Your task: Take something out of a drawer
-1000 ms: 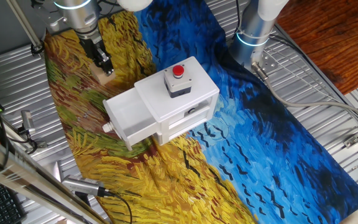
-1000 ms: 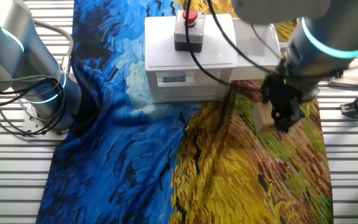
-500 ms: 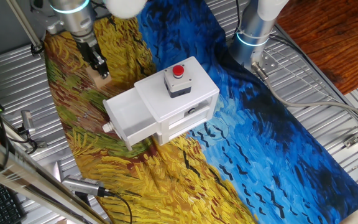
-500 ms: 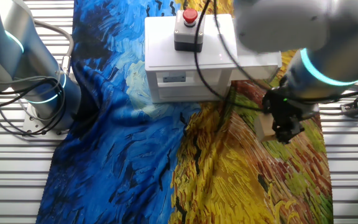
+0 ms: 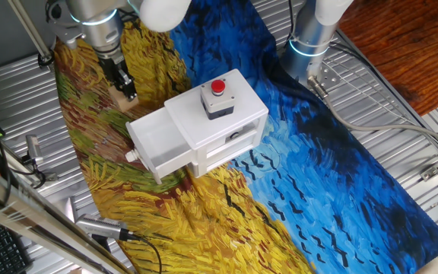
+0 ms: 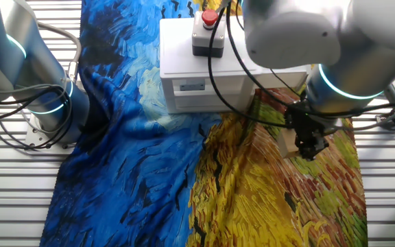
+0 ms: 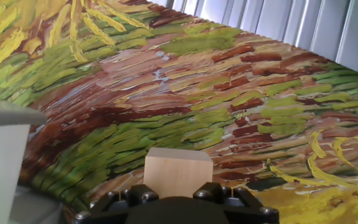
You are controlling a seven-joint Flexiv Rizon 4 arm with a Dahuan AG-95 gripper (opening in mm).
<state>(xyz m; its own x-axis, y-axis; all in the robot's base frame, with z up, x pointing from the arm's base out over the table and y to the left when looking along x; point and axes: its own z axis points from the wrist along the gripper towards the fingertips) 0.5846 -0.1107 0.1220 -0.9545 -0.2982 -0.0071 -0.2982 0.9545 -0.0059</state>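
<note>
We see the desk [image 5: 401, 99] as ribbed, silvery metal with a dull sheen, and over it a painted-looking cloth [image 5: 341, 190] in thick blue and yellow strokes, matt and softly creased. On the cloth, the white box [image 5: 230, 114] looks like smooth plastic with a faint gloss, as does its open drawer [image 5: 158, 141]. The red button [image 5: 217, 86] on top of the box is shiny plastic on a grey housing. Beside the box, the wooden block [image 7: 178, 173] is pale, bare, smooth wood, and the pincer [image 7: 176, 202] above it is matt black.
</note>
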